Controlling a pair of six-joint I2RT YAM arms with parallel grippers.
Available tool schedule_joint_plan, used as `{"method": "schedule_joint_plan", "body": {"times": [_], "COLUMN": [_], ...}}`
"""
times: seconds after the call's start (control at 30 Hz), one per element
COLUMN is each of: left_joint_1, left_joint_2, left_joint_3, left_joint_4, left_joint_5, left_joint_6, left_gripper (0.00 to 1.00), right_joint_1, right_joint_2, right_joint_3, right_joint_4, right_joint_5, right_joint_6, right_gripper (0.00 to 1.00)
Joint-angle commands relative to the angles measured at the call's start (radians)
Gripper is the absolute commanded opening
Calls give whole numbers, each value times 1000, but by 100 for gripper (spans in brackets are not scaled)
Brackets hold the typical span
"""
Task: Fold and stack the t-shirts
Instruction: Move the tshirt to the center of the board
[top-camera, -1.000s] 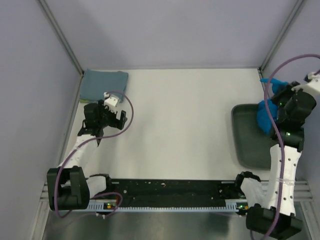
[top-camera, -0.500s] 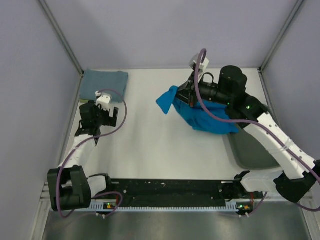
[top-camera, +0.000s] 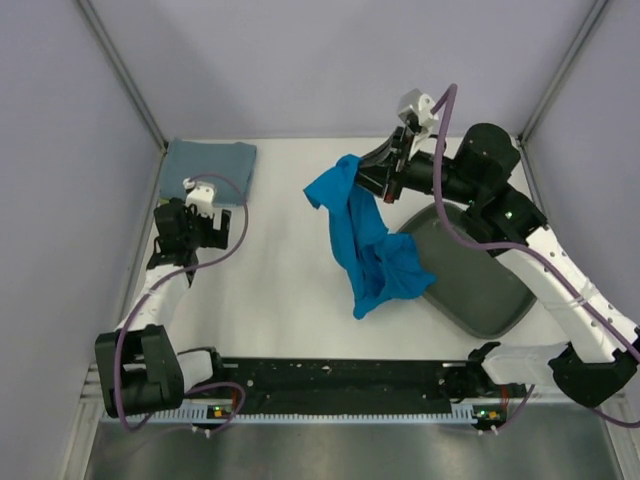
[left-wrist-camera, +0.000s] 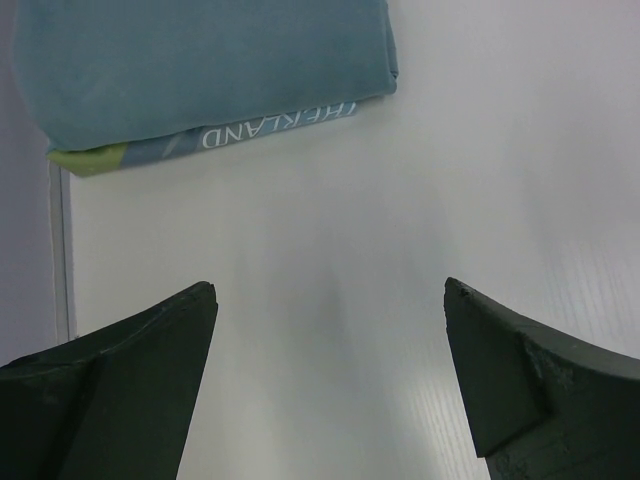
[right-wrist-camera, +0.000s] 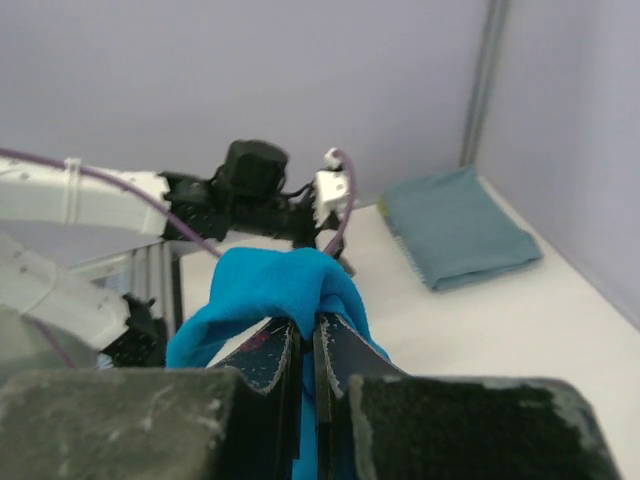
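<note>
A bright cobalt blue t-shirt (top-camera: 365, 235) hangs crumpled above the middle of the table, with my right gripper (top-camera: 362, 180) shut on its upper part; in the right wrist view the blue t-shirt (right-wrist-camera: 275, 290) bulges over the right gripper (right-wrist-camera: 307, 335), pinched between the closed fingers. A grey-blue t-shirt (top-camera: 208, 168) lies in a square fold in the far left corner, seen as the grey-blue t-shirt (left-wrist-camera: 200, 65) with white lettering along its edge. My left gripper (top-camera: 196, 228) hovers just in front of it; the left gripper (left-wrist-camera: 330, 320) is open over bare table.
A dark green tray (top-camera: 480, 275) sits at the right, tilted askew, its left part partly behind the hanging blue cloth. Lilac walls enclose the table on three sides. A black rail (top-camera: 330, 385) with the arm bases runs along the near edge.
The right arm swung from over the tray to the table's middle, lifting the blue t-shirt so it hangs long. The tray turned askew. The left gripper drifted slightly left.
</note>
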Motion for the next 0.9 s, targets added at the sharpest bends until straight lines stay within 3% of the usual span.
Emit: {"method": "schedule_joint_plan", "body": {"times": [0.0, 0.07, 0.17, 0.27, 0.4, 0.5, 0.63, 0.73, 0.87], "left_joint_1": [4, 4, 4, 4, 4, 5, 5, 5, 5], "left_joint_2": [24, 23, 23, 19, 9, 6, 7, 10, 18], "left_joint_3": [42, 45, 47, 44, 32, 35, 36, 36, 35], "left_joint_4": [14, 14, 13, 14, 27, 30, 33, 39, 40], "left_joint_5": [40, 46, 60, 50, 24, 2, -9, -36, -64], "left_joint_6": [-1, -3, -7, -7, -7, -10, -15, -15, -12], "left_gripper": [99, 99, 99, 99, 99, 99, 99, 99, 99], "right_joint_1": [3, 3, 3, 3, 3, 3, 11, 35, 86], "right_joint_2": [-44, 5, 132, 186, 156, 157, 212, 284, 373], "right_joint_3": [145, 301, 663, 841, 764, 683, 522, 389, 162], "right_joint_4": [-14, -75, -177, -6, 421, 530, 431, 217, -38], "right_joint_5": [291, 286, 256, 161, 1, -34, -13, 56, 296], "right_joint_6": [-105, -125, -177, -154, 72, 168, 177, 77, -126], "right_gripper": [0, 0, 0, 0, 0, 0, 0, 0, 0]}}
